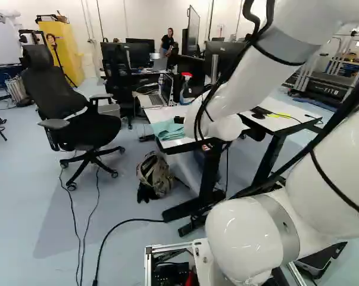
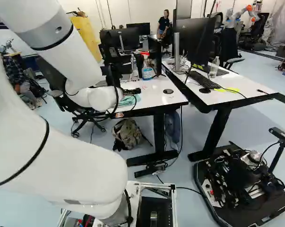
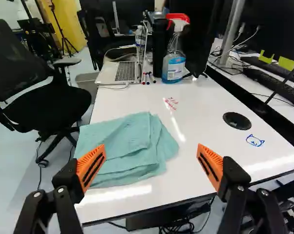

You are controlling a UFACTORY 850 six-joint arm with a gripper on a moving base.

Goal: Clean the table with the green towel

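My gripper (image 2: 133,91) is over the near end of the white table (image 2: 154,97), partly hidden behind the arm's wrist. In the wrist view the gripper (image 3: 151,147) stands wide open, with nothing gripped. The green towel (image 3: 127,146) lies folded and rumpled on the table, ahead of the fingers and closer to one of them; that orange finger (image 3: 91,165) overlaps its edge in view. Whether they touch, I cannot tell. Red writing (image 3: 171,103) and a small blue drawing (image 3: 255,140) mark the tabletop. The towel (image 1: 167,129) shows beside the wrist in the left base view.
A spray bottle (image 3: 174,48), markers (image 3: 147,78) and a laptop (image 3: 120,72) stand or lie farther along the table. An office chair (image 1: 72,113) is beside it, a backpack (image 1: 155,174) below. A second desk (image 2: 218,85) adjoins. Another robot (image 2: 237,16) stands far back.
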